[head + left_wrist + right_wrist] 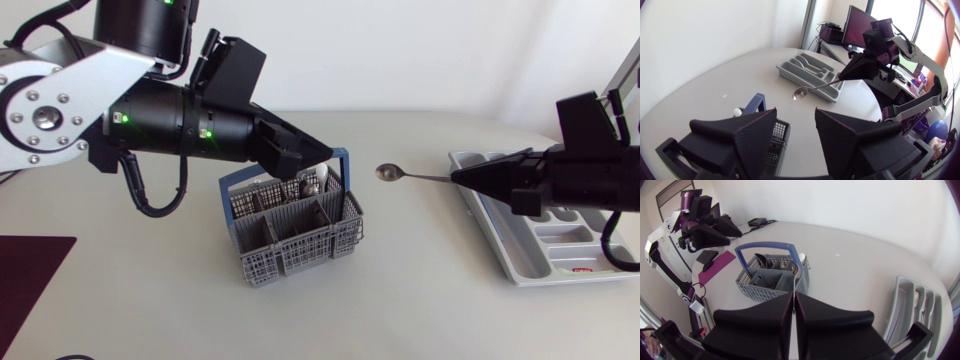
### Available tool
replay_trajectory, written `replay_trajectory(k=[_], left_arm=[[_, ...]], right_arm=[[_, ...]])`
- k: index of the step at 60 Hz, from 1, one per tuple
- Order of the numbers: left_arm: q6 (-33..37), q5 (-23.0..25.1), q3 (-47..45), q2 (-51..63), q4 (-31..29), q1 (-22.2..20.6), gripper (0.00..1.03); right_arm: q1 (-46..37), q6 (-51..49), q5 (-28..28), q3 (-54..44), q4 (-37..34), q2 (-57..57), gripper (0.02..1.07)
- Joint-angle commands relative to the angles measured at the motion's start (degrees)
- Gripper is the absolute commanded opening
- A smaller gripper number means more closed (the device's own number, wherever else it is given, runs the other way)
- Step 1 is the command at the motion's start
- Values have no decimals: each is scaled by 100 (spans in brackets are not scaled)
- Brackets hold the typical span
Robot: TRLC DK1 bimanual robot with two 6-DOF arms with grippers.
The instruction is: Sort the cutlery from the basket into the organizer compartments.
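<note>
Right gripper (457, 178) clamped a silver metal spoon (400, 174) between the grey blue-handled plastic basket (300, 256) and grey organizer tray (522, 268); my left gripper (795, 114) hung apart over the basket.

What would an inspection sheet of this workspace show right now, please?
Surface: pale table, nothing spilled.
Job's things: grey basket holding cutlery, mid-table; spoon in the air between basket and organizer; organizer at the right.
Clutter: dark mat near the left edge.
Pincers: left pincer open above the basket; right pincer shut on the spoon.
Cables: black cable looping under the left arm.
Surroundings: monitor on a desk and a window beyond the table.
</note>
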Motion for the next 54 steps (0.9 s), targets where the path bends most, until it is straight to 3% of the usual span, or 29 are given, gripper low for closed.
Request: replay_trajectory(k=[1,15,26,38,54], left_arm=[[117,-63,-92,-71,-6,-92,54],[355,-301,-171,-159,-155,-259,54],[812,-327,-75,-159,-331,-575,54],[1787,-318,198,8,-805,-769,54],[2543,-257,365,280,-964,-1050,58]], right_arm=[[-222,-500,-73,235,-293,58,8],[-1304,-1599,-547,578,-1330,480,8],[-1453,-2135,-829,877,-2068,691,8],[-741,-2486,-793,956,-2560,497,8],[533,-2399,-503,877,-2481,365,8]])
